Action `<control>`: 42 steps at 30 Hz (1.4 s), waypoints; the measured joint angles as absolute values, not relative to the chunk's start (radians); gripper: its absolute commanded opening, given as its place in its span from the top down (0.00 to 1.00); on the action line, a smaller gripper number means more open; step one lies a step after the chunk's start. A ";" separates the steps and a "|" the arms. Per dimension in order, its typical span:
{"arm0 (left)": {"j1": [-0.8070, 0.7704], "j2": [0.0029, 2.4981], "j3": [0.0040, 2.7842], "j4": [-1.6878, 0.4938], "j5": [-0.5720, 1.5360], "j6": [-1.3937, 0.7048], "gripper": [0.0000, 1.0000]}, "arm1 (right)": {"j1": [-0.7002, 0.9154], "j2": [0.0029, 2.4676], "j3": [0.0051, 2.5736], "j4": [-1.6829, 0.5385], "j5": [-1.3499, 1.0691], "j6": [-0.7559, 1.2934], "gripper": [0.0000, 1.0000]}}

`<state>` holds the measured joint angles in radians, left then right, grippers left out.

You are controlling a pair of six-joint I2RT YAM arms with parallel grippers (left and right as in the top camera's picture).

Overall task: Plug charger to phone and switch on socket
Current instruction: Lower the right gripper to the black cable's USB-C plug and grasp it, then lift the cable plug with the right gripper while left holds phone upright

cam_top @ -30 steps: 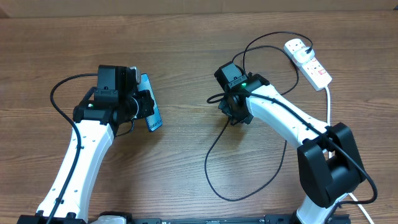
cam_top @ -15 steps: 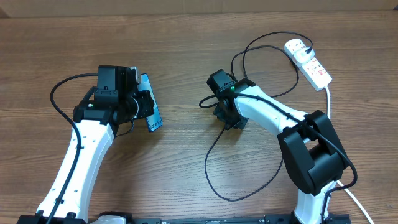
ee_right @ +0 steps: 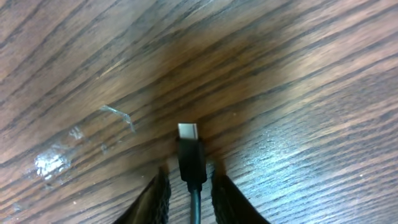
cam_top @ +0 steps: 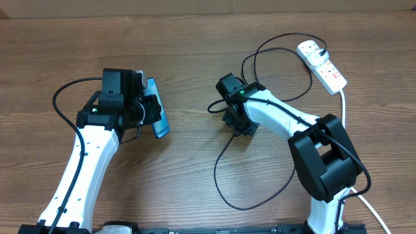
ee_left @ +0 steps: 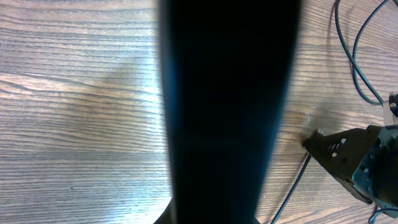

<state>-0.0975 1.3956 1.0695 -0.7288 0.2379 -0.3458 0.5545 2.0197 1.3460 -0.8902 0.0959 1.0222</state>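
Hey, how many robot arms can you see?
2. The left arm, on the left side, grips the phone; the right arm, on the right side, is closing on the charger near its connector.

white lettering on phone (cam_top: pixel 160 122) too small to read, red markings on socket (cam_top: pixel 323 63) illegible

One phone (cam_top: pixel 156 108), one charger (ee_right: pixel 191 163), one socket (cam_top: pixel 325 65) — and two robot arms (cam_top: pixel 84 162) (cam_top: pixel 279 117).

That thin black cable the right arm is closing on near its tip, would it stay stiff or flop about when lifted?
Probably floppy: the charger lies in loose loops across the table. Likely light, being so thin. Its small connector looks rigid, lying between the right gripper's open fingers.
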 measured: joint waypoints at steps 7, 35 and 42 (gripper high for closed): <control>-0.097 1.396 1.069 -0.730 0.238 -0.346 0.96 | 0.556 2.020 1.346 -0.883 0.085 1.021 0.91; -0.097 1.396 1.068 -0.632 0.526 -0.340 0.96 | 0.543 1.993 1.355 -0.945 0.073 0.954 0.96; -0.089 1.398 1.066 -0.477 0.857 -0.362 0.96 | 0.544 1.755 1.356 -1.032 0.028 0.870 0.96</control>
<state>-0.0887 1.3979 1.0657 -0.4767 0.8566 -0.3622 0.5438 1.7550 1.3560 -1.0317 0.0284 0.8696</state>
